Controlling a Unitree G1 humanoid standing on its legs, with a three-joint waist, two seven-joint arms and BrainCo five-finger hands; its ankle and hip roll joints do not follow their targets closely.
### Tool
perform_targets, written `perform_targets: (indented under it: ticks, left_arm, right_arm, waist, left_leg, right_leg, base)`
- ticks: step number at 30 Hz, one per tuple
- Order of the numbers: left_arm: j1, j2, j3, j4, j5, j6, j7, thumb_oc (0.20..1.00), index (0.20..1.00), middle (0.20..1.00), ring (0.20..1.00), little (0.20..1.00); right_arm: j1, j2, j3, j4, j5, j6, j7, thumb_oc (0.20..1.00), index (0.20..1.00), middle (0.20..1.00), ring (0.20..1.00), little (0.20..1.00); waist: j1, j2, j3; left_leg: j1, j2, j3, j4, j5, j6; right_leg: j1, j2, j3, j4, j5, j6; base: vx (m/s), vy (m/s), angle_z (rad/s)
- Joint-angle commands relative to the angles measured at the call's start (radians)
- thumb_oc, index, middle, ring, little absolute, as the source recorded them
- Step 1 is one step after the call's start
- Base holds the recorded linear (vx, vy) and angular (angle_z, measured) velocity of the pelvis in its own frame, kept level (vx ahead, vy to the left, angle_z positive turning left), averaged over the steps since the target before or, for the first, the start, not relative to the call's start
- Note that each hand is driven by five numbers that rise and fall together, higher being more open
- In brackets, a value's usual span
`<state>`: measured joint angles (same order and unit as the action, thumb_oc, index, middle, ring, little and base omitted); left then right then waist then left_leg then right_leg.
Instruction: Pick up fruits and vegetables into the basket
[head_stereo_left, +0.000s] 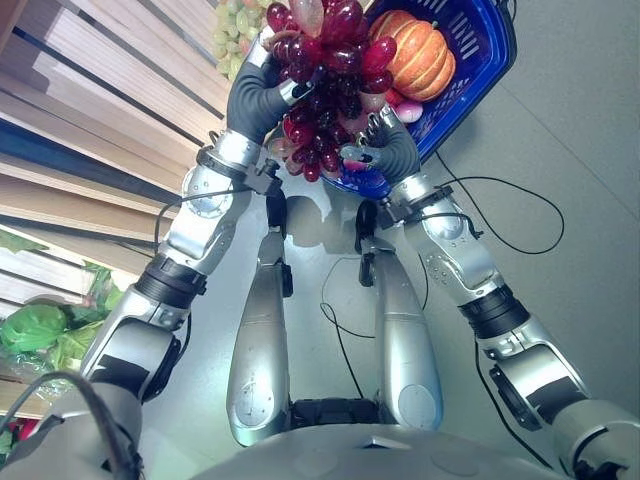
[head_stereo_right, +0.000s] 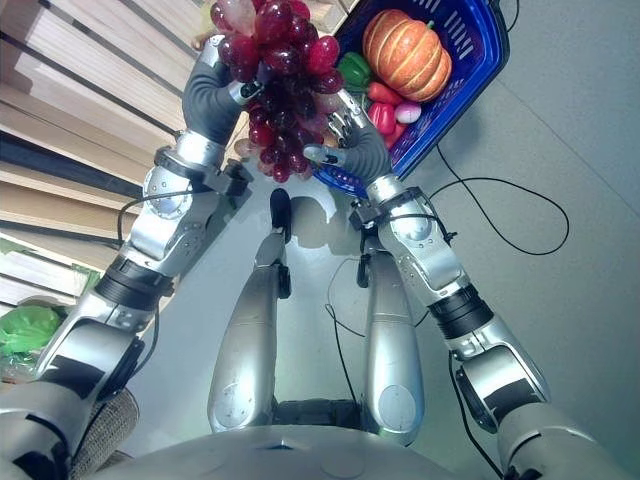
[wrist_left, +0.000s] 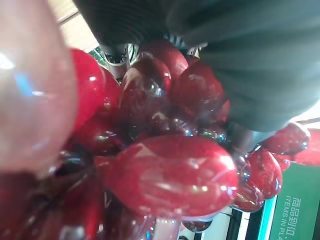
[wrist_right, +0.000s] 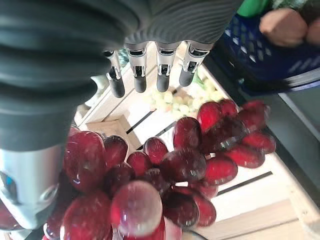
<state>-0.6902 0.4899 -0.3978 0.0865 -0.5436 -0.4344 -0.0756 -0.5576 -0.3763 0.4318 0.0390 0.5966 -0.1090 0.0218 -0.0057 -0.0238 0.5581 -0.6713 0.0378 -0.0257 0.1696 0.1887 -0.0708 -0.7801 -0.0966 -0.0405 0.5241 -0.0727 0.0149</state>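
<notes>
Grapes up at the basket's edge!
Your left hand (head_stereo_left: 262, 92) is clenched round the red grapes (head_stereo_left: 325, 70), the bunch hanging long-ways down; your right hand (head_stereo_right: 352, 150) is open beside it, fingers relaxed; the blue basket (head_stereo_left: 485, 45) lies just beyond, toward the right; swing that way.

Silver-grey arms, black joint bands; left hand (head_stereo_left: 258, 95) and right hand (head_stereo_left: 388, 150) under dark ribbed covers.

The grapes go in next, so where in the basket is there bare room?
The basket is crowded: pumpkin fills its middle, green pepper and red pieces sit on the near side. Bare patch: beyond the pumpkin, along the far wall. The left hand holds the grapes beside the rim.
</notes>
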Motion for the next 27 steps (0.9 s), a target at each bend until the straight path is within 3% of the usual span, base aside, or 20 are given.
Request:
perform_targets:
  ticks: [1,15,16,17,18,19,27]
  left_arm:
    - [-0.073,-0.048,-0.059,-0.144,0.006,-0.039,-0.052,0.200,0.200,0.200,0.200,0.200]
    - [-0.084,-0.055,-0.123,-0.154,0.013,-0.018,-0.072,0.200,0.200,0.200,0.200,0.200]
    - [-0.083,-0.055,-0.128,-0.154,0.008,-0.015,-0.074,0.200,0.200,0.200,0.200,0.200]
    - [-0.083,-0.054,-0.131,-0.154,0.004,-0.014,-0.075,0.200,0.200,0.200,0.200,0.200]
    - [-0.081,-0.055,-0.132,-0.153,0.003,-0.011,-0.077,0.200,0.200,0.200,0.200,0.200]
    - [-0.079,-0.056,-0.135,-0.153,0.003,-0.009,-0.078,0.200,0.200,0.200,0.200,0.200]
    - [-0.065,-0.067,-0.157,-0.142,-0.003,-0.001,-0.090,0.200,0.200,0.200,0.200,0.200]
  right_arm:
    - [-0.043,0.018,0.034,-0.105,0.082,-0.004,0.054,1.000,1.000,1.000,1.000,1.000]
    - [-0.059,0.040,0.077,-0.127,0.263,0.018,0.125,1.000,1.000,1.000,1.000,1.000]
    - [-0.060,0.042,0.080,-0.128,0.262,0.016,0.129,0.614,0.614,0.614,0.614,0.614]
    - [-0.061,0.043,0.081,-0.129,0.261,0.013,0.128,0.507,0.507,0.507,0.507,0.507]
    - [-0.061,0.044,0.083,-0.133,0.260,0.005,0.122,0.235,0.235,0.235,0.235,0.235]
    - [-0.060,0.043,0.084,-0.134,0.263,-0.001,0.122,0.200,0.200,0.200,0.200,0.200]
    - [-0.061,0.045,0.085,-0.128,0.257,-0.031,0.119,0.200,0.200,0.200,0.200,0.200]
  waist:
    - [-0.017,0.030,-0.038]
    - [-0.014,0.021,-0.038]
    - [-0.014,0.021,-0.038]
    - [-0.013,0.021,-0.038]
    - [-0.013,0.020,-0.038]
    - [-0.013,0.020,-0.038]
    - [-0.014,0.019,-0.038]
  left_leg:
    - [-0.021,-0.024,0.014,0.095,-0.099,0.061]
    - [-0.022,-0.025,0.014,0.090,-0.093,0.065]
    - [-0.022,-0.025,0.013,0.090,-0.093,0.065]
    - [-0.021,-0.024,0.013,0.089,-0.092,0.064]
    - [-0.020,-0.024,0.013,0.087,-0.092,0.064]
    - [-0.020,-0.024,0.013,0.088,-0.092,0.065]
    - [-0.017,-0.025,0.013,0.076,-0.087,0.066]
  right_leg:
    - [0.103,-0.018,-0.019,-0.217,0.135,0.032]
    - [0.102,-0.016,-0.022,-0.226,0.146,0.034]
    - [0.102,-0.016,-0.022,-0.227,0.147,0.034]
    - [0.103,-0.016,-0.022,-0.228,0.148,0.034]
    - [0.104,-0.015,-0.022,-0.229,0.149,0.034]
    - [0.104,-0.016,-0.022,-0.229,0.149,0.035]
    - [0.106,-0.015,-0.024,-0.240,0.158,0.037]
  base:
    - [0.00,0.000,0.00]
    - [0.00,0.000,0.00]
    - [0.00,0.000,0.00]
    - [0.00,0.000,0.00]
    - [0.00,0.000,0.00]
    - [0.00,0.000,0.00]
    - [0.00,0.000,0.00]
